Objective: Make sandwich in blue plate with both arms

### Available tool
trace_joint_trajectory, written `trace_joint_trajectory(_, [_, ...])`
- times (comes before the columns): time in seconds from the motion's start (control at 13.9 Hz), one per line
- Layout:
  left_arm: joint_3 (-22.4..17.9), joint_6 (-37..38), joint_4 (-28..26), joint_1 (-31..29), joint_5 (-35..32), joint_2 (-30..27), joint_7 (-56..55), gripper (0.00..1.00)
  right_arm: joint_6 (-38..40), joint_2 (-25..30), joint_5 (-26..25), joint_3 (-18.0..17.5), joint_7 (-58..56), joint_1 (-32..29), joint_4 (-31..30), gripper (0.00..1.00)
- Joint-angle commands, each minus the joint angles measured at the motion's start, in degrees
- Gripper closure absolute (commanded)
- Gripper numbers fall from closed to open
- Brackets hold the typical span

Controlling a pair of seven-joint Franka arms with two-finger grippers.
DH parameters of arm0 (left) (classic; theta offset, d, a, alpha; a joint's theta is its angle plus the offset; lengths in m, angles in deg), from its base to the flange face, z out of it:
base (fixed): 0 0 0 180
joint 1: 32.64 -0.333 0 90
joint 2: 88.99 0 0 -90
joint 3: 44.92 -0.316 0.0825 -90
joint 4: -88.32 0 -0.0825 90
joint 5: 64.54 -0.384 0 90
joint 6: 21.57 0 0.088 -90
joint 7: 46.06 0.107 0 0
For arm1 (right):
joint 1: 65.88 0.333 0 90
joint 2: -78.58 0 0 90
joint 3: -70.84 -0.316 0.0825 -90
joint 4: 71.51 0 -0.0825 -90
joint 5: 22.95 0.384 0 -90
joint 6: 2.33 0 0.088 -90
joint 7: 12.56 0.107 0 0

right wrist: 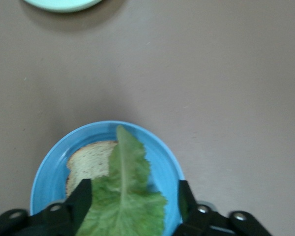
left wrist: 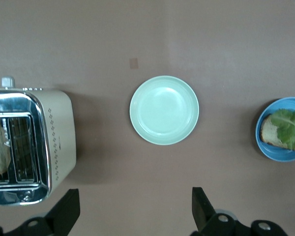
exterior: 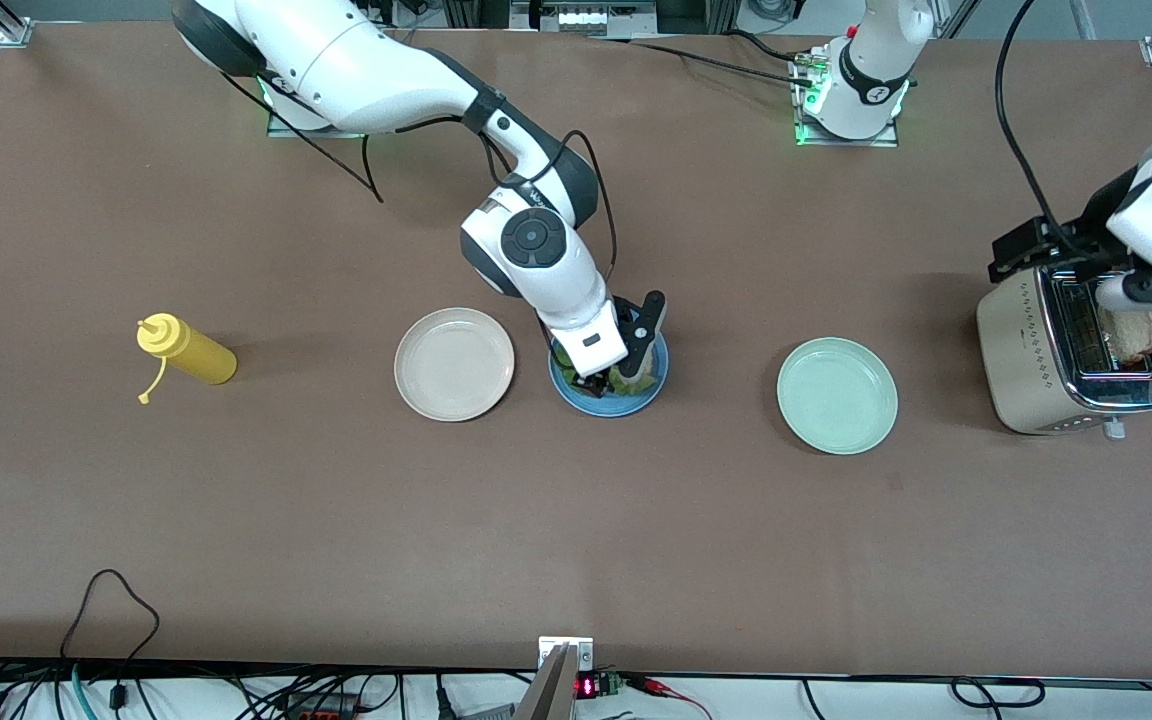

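Three plates: cream [exterior: 454, 363], mint [exterior: 837, 395], and the blue plate [exterior: 608, 385] between them — one toast slice [right wrist: 91, 161] and one lettuce leaf [right wrist: 124, 196] on it. Right gripper [right wrist: 132, 204] over the blue plate, fingers apart astride the leaf. Left gripper [left wrist: 132, 214] open over the toaster [exterior: 1071, 355] — one slice [exterior: 1133, 335] in a slot.

You've got three plates: blue plate [exterior: 652, 391], cream plate [exterior: 454, 363], mint plate [exterior: 837, 395]. One toaster [exterior: 1046, 365], one yellow squeeze bottle [exterior: 186, 349]. Two toast slices: one on blue [right wrist: 91, 161], one in toaster [exterior: 1133, 335]. One lettuce leaf [right wrist: 125, 196]. Two arms.
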Motion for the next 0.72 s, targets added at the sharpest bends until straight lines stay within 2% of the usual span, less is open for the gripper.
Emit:
trace_joint_trajectory(0.0, [-0.7, -1.1, -3.0, 0.9, 0.6, -2.5, 2.0, 0.0, 5.2, 6.0, -0.4, -0.2, 2.2, -3.2, -0.8, 0.0])
trace_joint_trajectory(0.29, [-0.1, 0.9, -1.7, 1.4, -1.7, -2.5, 2.0, 0.0, 14.3, 12.1, -1.2, 0.3, 13.3, -6.7, -1.2, 0.0])
trace_joint_trajectory(0.43, [-0.2, 1.1, -1.8, 1.4, -1.4, -2.6, 2.1, 0.0, 19.4, 15.7, -1.5, 3.8, 14.4, -7.1, -1.3, 0.0])
trace_joint_trajectory(0.65, [-0.2, 1.2, -1.8, 1.3, -1.3, -2.6, 2.1, 0.0, 25.7, 20.9, -0.9, 4.3, 13.8, -13.1, -2.7, 0.0])
